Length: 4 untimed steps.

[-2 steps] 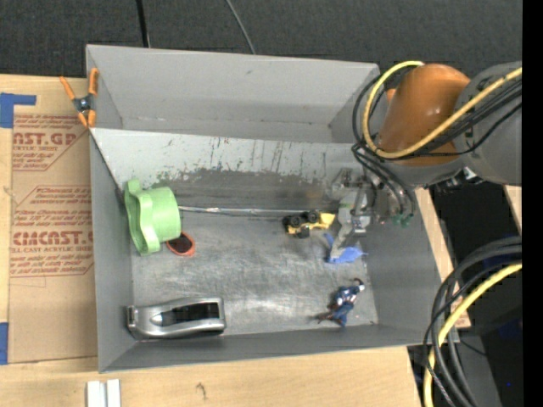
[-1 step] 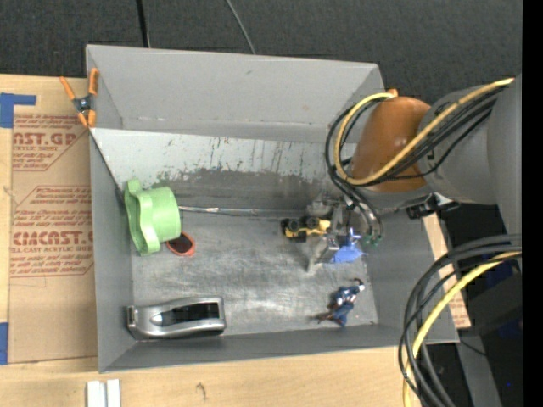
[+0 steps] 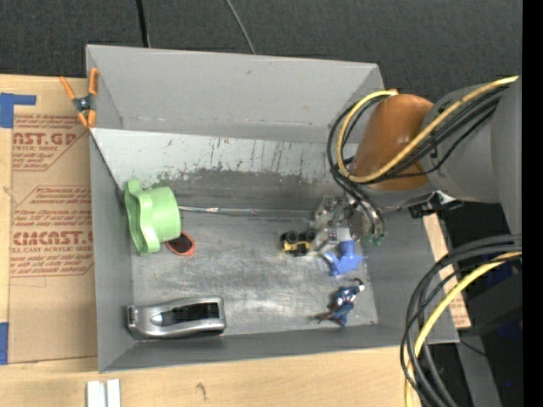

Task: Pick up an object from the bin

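Blue lumpy thing lies near the bin's right wall, right beside my claw; I cannot tell how open my claw is; I think this is the grab step; next, close round it.

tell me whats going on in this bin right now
A robot arm reaching in from the right has its end effector low in the right part of the grey bin. It sits just above a small blue piece, with a small black and yellow thing close by on the left. Whether anything is gripped cannot be told. A green cup on its side, a silver and black stapler-like tool and another little blue thing lie apart from it.
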Each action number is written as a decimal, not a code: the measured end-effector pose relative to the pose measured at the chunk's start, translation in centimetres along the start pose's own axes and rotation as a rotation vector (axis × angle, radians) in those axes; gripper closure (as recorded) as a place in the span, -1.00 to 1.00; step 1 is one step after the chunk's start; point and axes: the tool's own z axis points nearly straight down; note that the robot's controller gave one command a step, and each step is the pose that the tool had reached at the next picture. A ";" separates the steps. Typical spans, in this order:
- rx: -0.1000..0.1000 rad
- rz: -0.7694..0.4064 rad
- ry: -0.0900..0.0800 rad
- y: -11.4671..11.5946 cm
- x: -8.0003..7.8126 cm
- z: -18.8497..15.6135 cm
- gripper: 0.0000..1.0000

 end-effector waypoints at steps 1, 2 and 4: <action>0.000 0.000 0.000 0.0 0.0 0.0 1.00; 0.000 0.000 0.005 0.0 0.1 -0.4 1.00; -0.001 0.000 0.005 0.1 0.1 -3.9 1.00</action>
